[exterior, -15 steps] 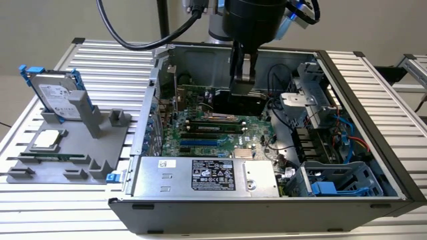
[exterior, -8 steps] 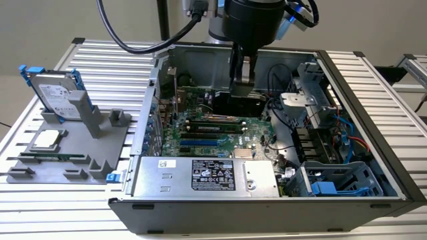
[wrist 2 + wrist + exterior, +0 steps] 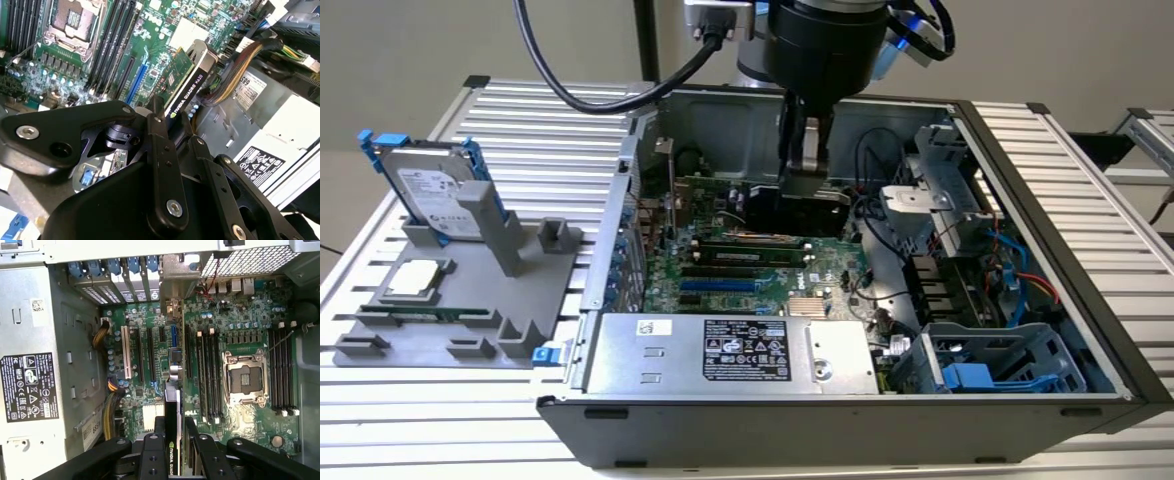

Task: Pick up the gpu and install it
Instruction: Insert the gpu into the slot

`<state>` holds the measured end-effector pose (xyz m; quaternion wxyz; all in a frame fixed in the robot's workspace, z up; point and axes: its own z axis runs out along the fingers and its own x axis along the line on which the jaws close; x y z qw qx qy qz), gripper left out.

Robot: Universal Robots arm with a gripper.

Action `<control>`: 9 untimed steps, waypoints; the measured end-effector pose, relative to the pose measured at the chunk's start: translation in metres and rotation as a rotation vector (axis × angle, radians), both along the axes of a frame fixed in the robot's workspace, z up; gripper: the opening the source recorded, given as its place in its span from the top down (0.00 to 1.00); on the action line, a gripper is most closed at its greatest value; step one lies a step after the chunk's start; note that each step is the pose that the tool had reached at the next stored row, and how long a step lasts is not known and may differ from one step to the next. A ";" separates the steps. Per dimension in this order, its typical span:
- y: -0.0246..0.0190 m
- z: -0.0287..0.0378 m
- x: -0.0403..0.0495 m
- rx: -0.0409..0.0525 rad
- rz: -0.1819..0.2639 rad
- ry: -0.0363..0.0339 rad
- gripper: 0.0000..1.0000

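Observation:
The gpu [image 3: 189, 82] is a green card with a black cooler, and it stands on edge inside the open computer case. My gripper [image 3: 172, 442] is shut on its upper edge, with one black finger [image 3: 152, 455] on each side. In the first wrist view the gpu [image 3: 172, 410] shows edge-on over the motherboard's long expansion slots [image 3: 150, 352]. In the exterior view the gripper [image 3: 803, 165] reaches down into the back of the case, with the gpu [image 3: 801, 210] below it. I cannot tell whether the card touches a slot.
The motherboard [image 3: 720, 275] has an open processor socket [image 3: 245, 377] and memory slots [image 3: 210, 375]. The power supply [image 3: 720, 350] sits at the case front, with cables and a drive cage [image 3: 987, 370] on the exterior view's right. A grey fixture [image 3: 467, 300] on the left holds a hard drive [image 3: 434, 185].

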<state>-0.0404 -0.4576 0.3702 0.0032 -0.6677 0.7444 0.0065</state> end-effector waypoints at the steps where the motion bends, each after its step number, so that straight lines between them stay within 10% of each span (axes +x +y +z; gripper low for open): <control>1: 0.0000 -0.0006 0.0000 0.0000 0.000 0.0000 1.00; 9: 0.0000 -0.0035 0.0000 0.0000 0.000 0.0000 1.00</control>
